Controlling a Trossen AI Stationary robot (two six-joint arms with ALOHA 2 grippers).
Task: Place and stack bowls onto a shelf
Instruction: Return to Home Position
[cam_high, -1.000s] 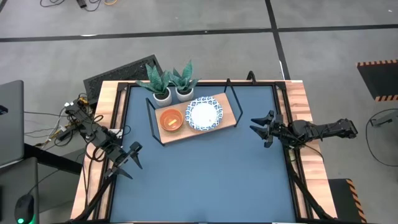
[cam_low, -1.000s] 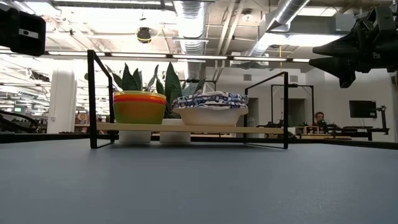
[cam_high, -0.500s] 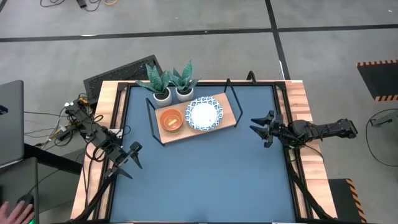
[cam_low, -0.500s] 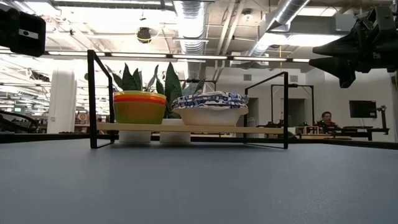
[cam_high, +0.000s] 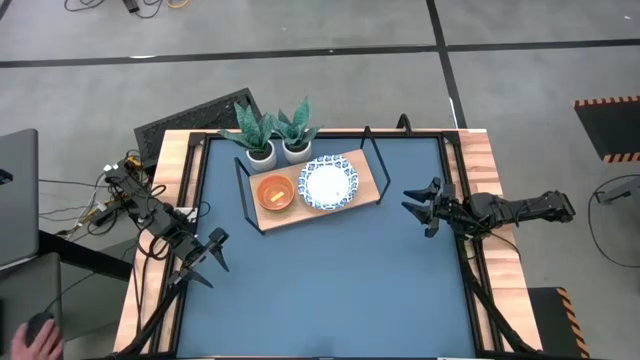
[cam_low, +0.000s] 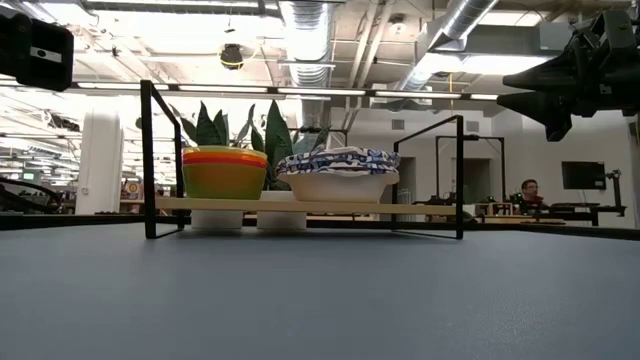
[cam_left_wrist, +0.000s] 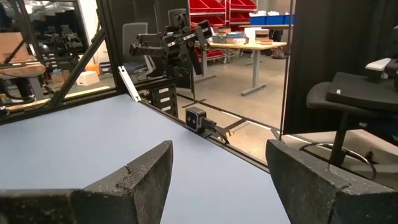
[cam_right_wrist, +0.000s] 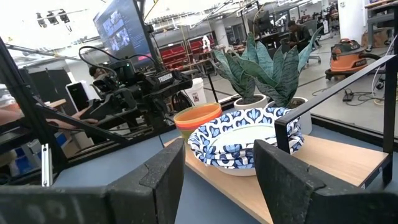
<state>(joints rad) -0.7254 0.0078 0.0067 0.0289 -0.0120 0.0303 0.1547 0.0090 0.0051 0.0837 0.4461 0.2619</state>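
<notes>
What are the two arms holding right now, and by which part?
Nothing. The left end effector and right end effector are open and empty; the bowls sit on the shelf.

The black-framed light wooden shelf (cam_high: 366, 180) is shared by the straight-down overhead, level tabletop-height and nearer right wrist views.

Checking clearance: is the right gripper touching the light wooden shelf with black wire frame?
Apart. The high view shows blue tabletop between the right gripper and the shelf.
</notes>
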